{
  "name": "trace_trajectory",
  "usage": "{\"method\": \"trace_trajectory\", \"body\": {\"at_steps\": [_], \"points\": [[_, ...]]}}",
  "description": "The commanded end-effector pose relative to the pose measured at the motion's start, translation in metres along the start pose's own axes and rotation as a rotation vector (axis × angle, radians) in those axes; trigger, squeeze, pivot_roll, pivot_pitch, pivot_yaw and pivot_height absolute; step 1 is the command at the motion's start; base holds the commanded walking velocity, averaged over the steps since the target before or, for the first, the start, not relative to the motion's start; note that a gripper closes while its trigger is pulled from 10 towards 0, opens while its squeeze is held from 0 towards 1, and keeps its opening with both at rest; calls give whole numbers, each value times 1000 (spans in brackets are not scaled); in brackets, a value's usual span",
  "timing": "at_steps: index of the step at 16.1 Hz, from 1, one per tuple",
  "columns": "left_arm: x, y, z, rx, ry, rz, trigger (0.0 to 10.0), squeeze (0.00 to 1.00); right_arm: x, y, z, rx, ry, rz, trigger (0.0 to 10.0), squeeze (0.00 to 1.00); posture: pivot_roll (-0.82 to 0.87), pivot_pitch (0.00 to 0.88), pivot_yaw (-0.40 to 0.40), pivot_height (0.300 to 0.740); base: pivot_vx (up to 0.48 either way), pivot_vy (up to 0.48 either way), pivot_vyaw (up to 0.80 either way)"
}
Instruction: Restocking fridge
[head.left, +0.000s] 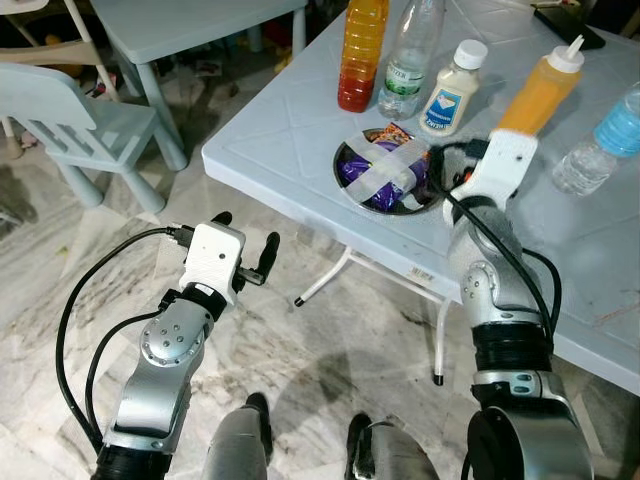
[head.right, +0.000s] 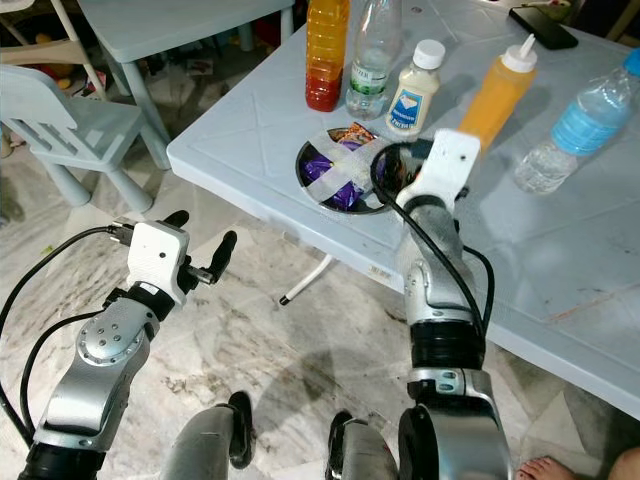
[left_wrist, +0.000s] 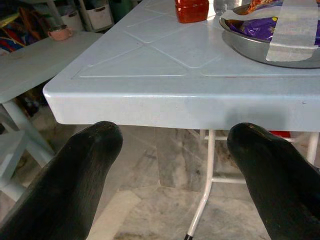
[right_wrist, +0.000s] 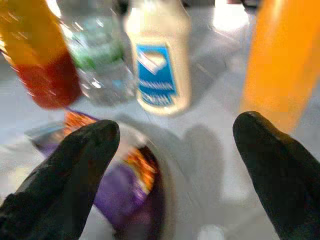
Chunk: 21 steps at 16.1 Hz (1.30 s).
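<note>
**A:** How bright and sharp are the head views?

**B:** Evenly lit and fairly sharp. Soft daylight seems to fall from about twelve o'clock. The pale blue table (head.left: 300, 140) has a mild sheen, and a soft shadow lies on the marble floor (head.left: 330, 340) beneath it, toward six o'clock. Straight lines bend slightly near the edges.

**A:** And the wrist views?

**B:** The left wrist view is clear; the black fingers (left_wrist: 65, 185) up close are soft. The right wrist view is heavily blurred: the bottles smear, and glare burns white at twelve o'clock.
</note>
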<state>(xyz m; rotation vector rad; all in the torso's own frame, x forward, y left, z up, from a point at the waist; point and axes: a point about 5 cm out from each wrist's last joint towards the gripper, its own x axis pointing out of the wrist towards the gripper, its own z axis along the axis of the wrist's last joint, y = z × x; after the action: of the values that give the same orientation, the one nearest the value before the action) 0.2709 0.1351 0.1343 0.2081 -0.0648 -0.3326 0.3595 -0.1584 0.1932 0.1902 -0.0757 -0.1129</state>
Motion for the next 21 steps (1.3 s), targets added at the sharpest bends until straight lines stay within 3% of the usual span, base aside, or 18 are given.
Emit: {"method": "trace_trajectory", "body": {"at_steps": [1,3,4,5,6,9,12,13,16,17,18,19,21], "points": [[-1,-1,-3,5,12,-6,10000,0,-5,5,-1,28,1,25,10000,1000,146,206,-2,740,0,0,0],[-2,-2,-3,4,13,-6,10000,0,-16,10,-12,32,34,31,10000,941,150,203,-6,740,0,0,0],[-2,-2,-3,4,12,-6,10000,0,-23,9,-16,34,35,21,10000,784,150,203,-6,740,0,0,0],[-2,-1,-3,4,11,-5,10000,0,-31,8,-19,21,37,17,10000,353,150,203,-7,740,0,0,0],[-2,-1,-3,4,11,-4,10000,0,-38,6,-21,17,46,15,10000,35,143,201,-6,740,0,0,0],[0,-1,-3,4,9,-11,10000,0,-46,-3,-32,11,105,-20,10000,0,135,195,-6,740,0,0,0],[2,-3,-2,2,4,-16,10000,0,-42,-2,-39,72,171,-19,10000,0,137,192,-7,740,0,0,0],[2,-3,-2,2,4,-16,10000,0,-37,-2,-42,121,204,-22,8980,0,141,192,-9,740,0,0,0],[1,-2,-3,3,5,-10,10000,0,-27,2,-40,121,221,10,8667,0,147,195,-12,740,0,0,0],[1,-2,-3,2,5,-9,10000,0,-25,2,-41,134,236,4,6549,0,146,196,-13,740,0,0,0],[0,-3,-3,2,6,-10,10000,0,-23,2,-44,147,264,3,2471,0,146,197,-12,740,0,0,0],[-1,-3,-3,1,7,-10,10000,0,-21,2,-48,163,303,2,0,0,147,200,-13,740,0,0,0],[-1,-3,-3,0,8,-11,10000,0,-18,1,-46,167,303,9,0,0,146,203,-11,740,0,0,0]]}}
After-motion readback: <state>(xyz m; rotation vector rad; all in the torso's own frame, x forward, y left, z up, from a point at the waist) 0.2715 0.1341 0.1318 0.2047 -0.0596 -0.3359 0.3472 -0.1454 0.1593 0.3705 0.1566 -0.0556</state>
